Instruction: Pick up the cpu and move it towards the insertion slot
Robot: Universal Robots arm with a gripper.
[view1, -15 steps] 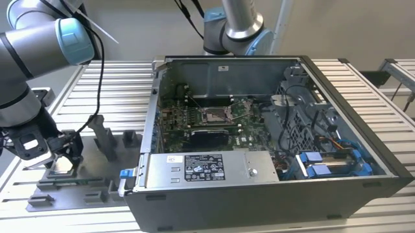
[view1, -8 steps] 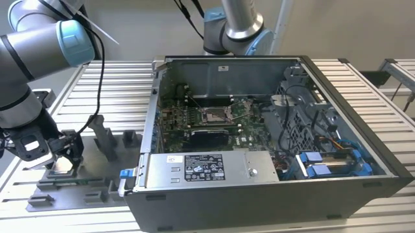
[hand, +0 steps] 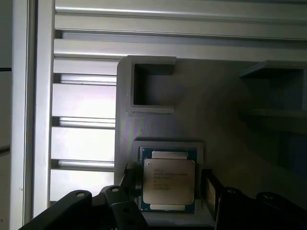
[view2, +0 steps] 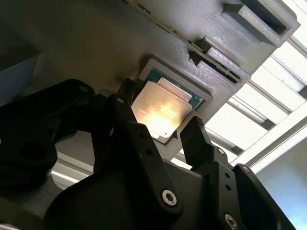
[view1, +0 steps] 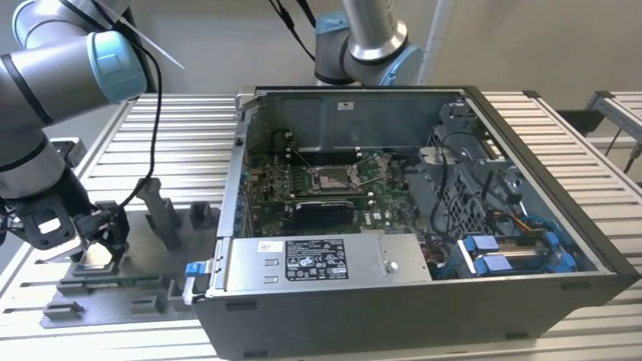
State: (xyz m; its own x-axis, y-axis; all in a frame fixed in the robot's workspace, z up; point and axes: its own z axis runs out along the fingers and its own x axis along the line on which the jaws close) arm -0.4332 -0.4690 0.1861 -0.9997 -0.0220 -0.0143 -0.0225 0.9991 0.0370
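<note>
Hovering over one silvery square cpu (hand: 169, 184) in grey tray (hand: 216, 110): black end effector (view1: 98, 252), grip unclear; one metal-framed insertion slot (view1: 331, 178) at its 2 o'clock, exterior view.

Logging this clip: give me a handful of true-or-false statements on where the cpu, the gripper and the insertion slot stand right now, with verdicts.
1. The cpu lies flat in a recess of a grey holder. True.
2. The gripper hangs over the open computer case. False: it is low over the grey fixture plate, on the exterior view's left of the case.
3. The fingers stand on two opposite sides of the cpu, with gaps showing in the first wrist view. True.
4. The cpu sits in the insertion slot. False: the slot is inside the case, well apart from the cpu in its holder.
</note>
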